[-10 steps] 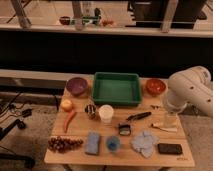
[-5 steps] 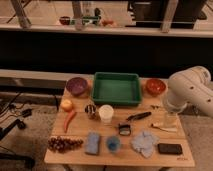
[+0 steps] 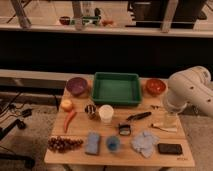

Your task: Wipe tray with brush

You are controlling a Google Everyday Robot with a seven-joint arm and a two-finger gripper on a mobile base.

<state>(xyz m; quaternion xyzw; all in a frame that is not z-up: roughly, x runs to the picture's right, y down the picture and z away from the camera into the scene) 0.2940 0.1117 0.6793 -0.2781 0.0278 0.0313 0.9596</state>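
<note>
The green tray (image 3: 116, 76) sits at the back middle of the wooden table. In front of it and to the right lies the slim black brush (image 3: 138, 116), flat on the table and angled up to the right. My gripper (image 3: 170, 120) hangs from the white arm (image 3: 191, 89) over the table's right side. It is to the right of the brush and apart from it, open and holding nothing.
A purple bowl (image 3: 77, 85) and an orange bowl (image 3: 155, 86) flank the tray. In front are a white cup (image 3: 106, 113), a beige stick (image 3: 165, 128), a black phone (image 3: 170, 148), a blue cloth (image 3: 144, 142), a sponge (image 3: 92, 142) and grapes (image 3: 64, 144).
</note>
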